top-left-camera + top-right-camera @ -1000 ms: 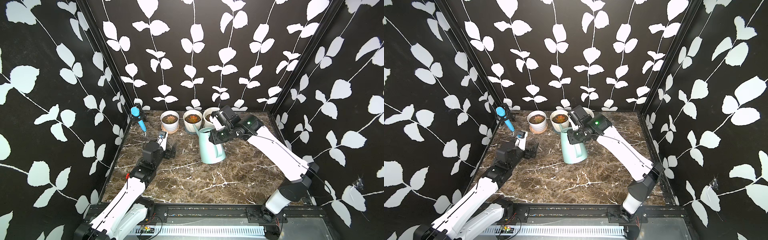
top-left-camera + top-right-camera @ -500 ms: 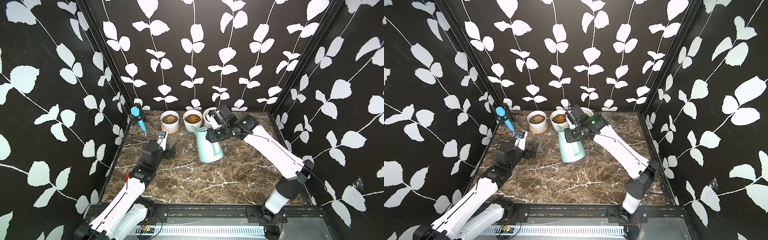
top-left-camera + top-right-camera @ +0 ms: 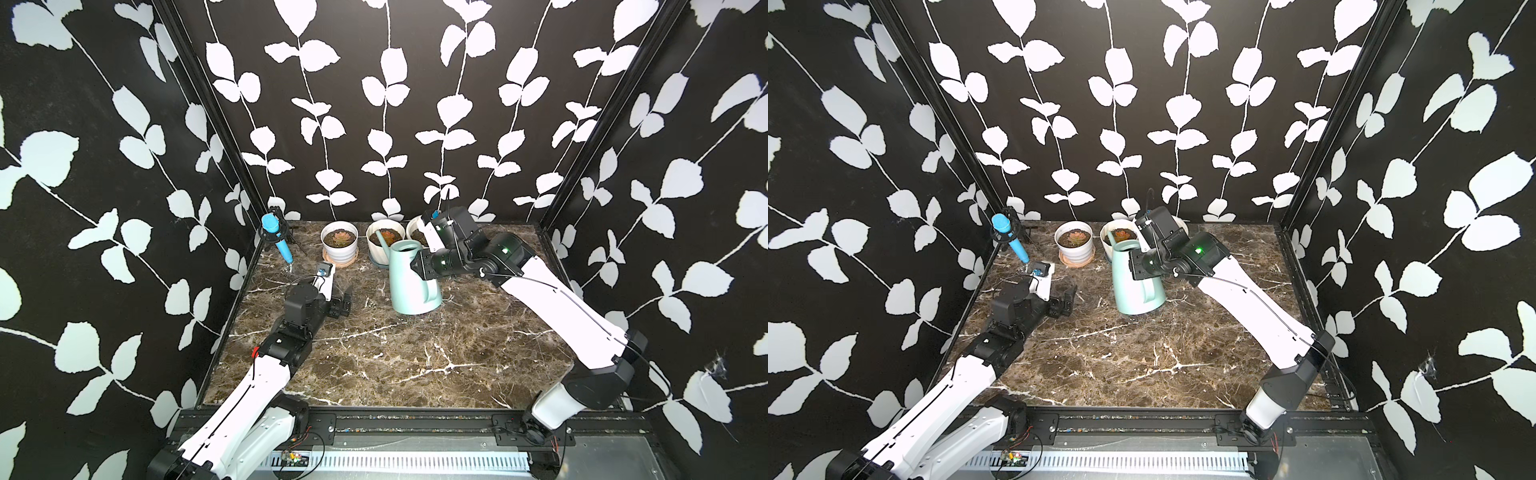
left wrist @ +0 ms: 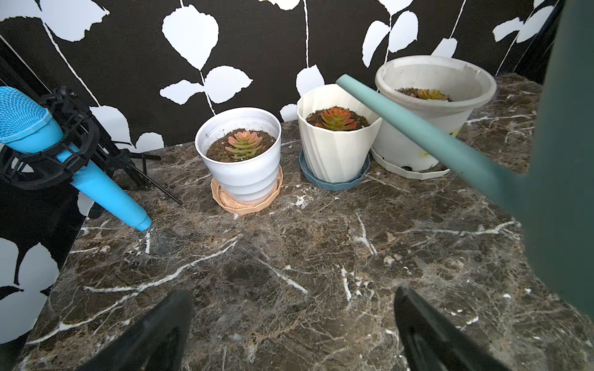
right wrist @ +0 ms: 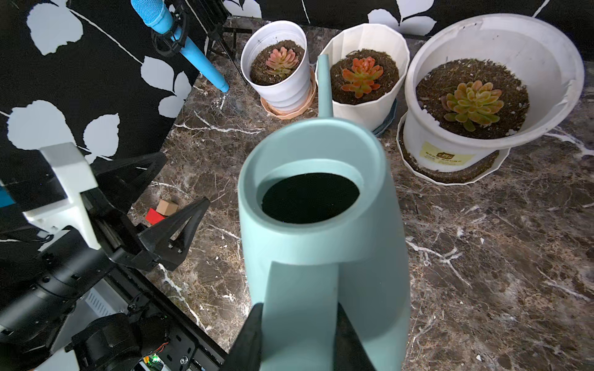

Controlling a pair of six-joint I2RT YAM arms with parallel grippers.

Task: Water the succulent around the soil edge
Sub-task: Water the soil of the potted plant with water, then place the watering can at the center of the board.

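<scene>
Fingers of the right gripper (image 5: pixel 299 347) clamp the handle (image 5: pixel 302 289) of the mint watering can (image 3: pixel 411 278), whose spout (image 4: pixel 401 125) reaches the rim of the middle pot (image 5: pixel 363 96). Three potted succulents (image 5: pixel 361 77) line the back edge of the tabletop (image 3: pixel 415 365). The left gripper (image 4: pixel 289 337) hangs well above the tabletop, left of centre, fingers spread wide on nothing.

White arm links (image 3: pixel 557 307) — black joints (image 3: pixel 598 382)
</scene>
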